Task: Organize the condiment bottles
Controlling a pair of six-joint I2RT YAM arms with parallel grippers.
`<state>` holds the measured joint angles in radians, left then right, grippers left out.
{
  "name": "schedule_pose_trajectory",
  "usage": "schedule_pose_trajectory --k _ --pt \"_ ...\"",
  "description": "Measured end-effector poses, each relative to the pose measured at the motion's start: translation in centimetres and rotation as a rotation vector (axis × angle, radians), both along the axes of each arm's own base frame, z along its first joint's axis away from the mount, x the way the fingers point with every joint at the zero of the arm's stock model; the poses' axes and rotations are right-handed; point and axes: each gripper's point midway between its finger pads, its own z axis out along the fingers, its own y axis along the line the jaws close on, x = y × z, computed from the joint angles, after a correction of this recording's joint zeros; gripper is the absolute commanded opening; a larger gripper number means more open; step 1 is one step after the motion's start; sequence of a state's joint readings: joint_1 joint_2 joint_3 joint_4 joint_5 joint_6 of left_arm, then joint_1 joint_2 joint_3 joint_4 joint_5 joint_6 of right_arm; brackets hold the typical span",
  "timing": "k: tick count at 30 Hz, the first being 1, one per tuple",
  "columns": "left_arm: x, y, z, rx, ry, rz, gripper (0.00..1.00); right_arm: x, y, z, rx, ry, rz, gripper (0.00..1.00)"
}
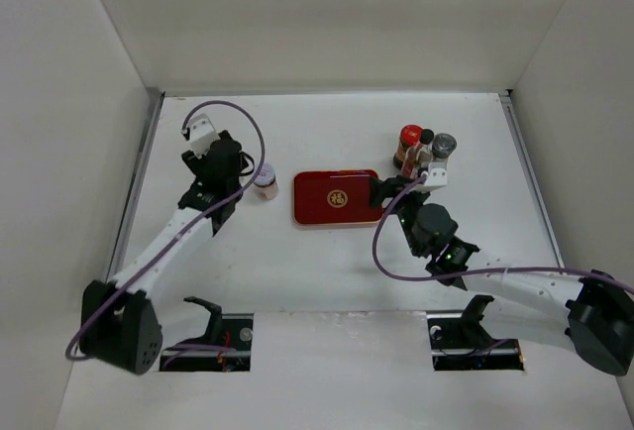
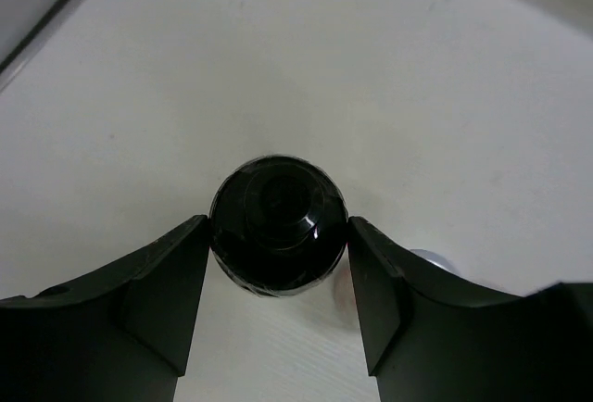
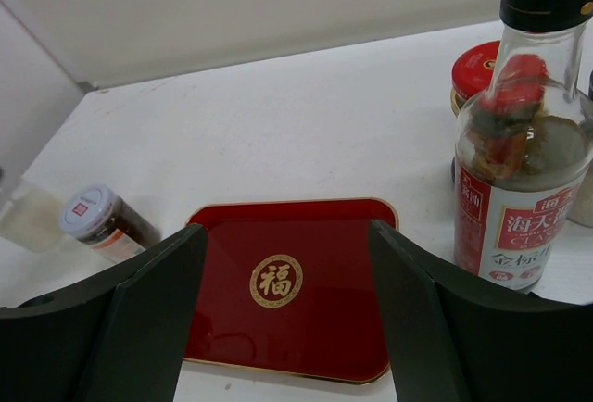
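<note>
left gripper (image 2: 276, 222) pinching the black-capped white bottle (image 2: 278, 240), holding it above the desk | right gripper (image 3: 287, 231) spread, empty, over red tray (image 3: 315, 337) beside tall slim dark-sauce bottle (image 3: 519, 161)

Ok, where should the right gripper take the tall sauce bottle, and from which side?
Take the tall sauce bottle by its round body just below the narrow neck, fingers level. Probably come from the side facing the red tray: it stands upright, and the red-lidded jar and grey-topped shaker crowd it behind and beside. The right gripper is open.
</note>
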<state>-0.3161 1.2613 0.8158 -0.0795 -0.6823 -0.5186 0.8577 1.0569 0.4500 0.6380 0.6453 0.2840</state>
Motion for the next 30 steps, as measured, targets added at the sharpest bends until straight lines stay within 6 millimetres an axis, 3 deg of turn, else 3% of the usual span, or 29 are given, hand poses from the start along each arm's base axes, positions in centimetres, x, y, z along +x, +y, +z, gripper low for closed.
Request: schedule_pose_trajectory --k 3,6,8,10,13,16,18,22,30 --pt "-1.4 -1.0 6.3 -0.037 -0.179 -0.026 0.29 0.0 0.0 0.0 0.000 0.000 0.000 0.76" --pt "-2.2 -3.2 12.1 -0.077 -0.326 -0.078 0.29 0.0 0.0 0.0 0.001 0.000 0.000 0.77" --pt "-2.0 -5.9 14.0 -0.104 -0.373 -0.138 0.29 0.0 0.0 0.1 0.003 -0.002 0.000 0.77" --pt "-1.6 -9.4 14.3 -0.122 -0.379 -0.215 0.29 -0.1 -0.2 0.5 0.013 -0.011 -0.002 0.77" --pt "-0.5 -15.2 11.3 -0.107 -0.315 -0.329 0.29 -0.1 -0.7 1.0 0.033 -0.025 -0.013 0.78" --pt "0.1 -20.1 5.7 -0.052 -0.197 -0.434 0.29 0.0 -1.1 1.6 0.050 -0.037 -0.023 0.78" --pt "0.2 -21.8 2.1 -0.013 -0.119 -0.476 0.29 0.1 -1.4 1.8 0.061 -0.043 -0.031 0.78" --pt "0.6 -22.3 -2.3 0.042 -0.025 -0.491 0.29 0.1 -1.7 1.4 0.060 -0.038 -0.039 0.78" --pt "1.5 -22.3 -3.5 0.050 -0.028 -0.475 0.37 0.1 -2.0 1.6 0.075 -0.040 -0.049 0.78"
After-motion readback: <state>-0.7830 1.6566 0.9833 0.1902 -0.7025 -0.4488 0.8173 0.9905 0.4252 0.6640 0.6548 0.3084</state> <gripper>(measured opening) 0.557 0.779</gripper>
